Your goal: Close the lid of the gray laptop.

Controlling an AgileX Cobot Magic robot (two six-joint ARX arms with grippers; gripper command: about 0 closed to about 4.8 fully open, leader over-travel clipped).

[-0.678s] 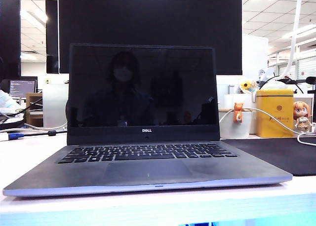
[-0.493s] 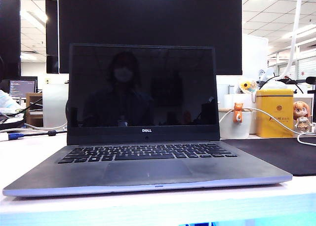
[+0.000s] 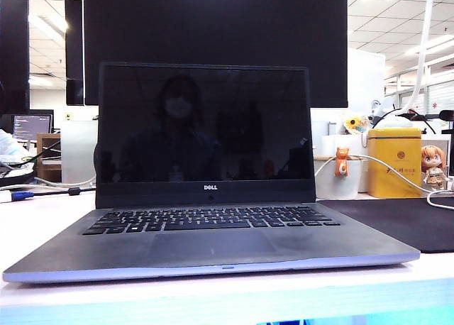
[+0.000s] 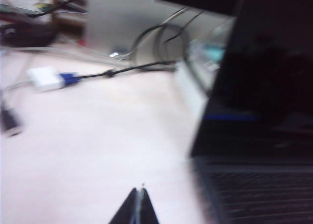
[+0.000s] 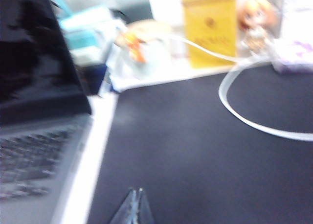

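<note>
We see the laptop (image 3: 213, 218) with its lid (image 3: 206, 130) upright; left gripper (image 4: 139, 207) and right gripper (image 5: 135, 208) fingers pressed closed, empty, either side.

Slim silver-gray laptop (image 3: 213, 250): matt, brushed-metal look on deck. Its lid (image 3: 206, 130) screen: glossy black, mirror-like reflections. Right of laptop: matt black cloth-like mat (image 5: 195, 150), glossy yellow tin (image 3: 394, 162). White desktop (image 4: 98, 150): smooth.

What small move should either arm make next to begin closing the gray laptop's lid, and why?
Probably raise one gripper toward the lid's top edge. The gray laptop stands fully open, nothing touching it. The left gripper hangs shut over bare table beside it, the right gripper shut over the black mat, both low.
</note>
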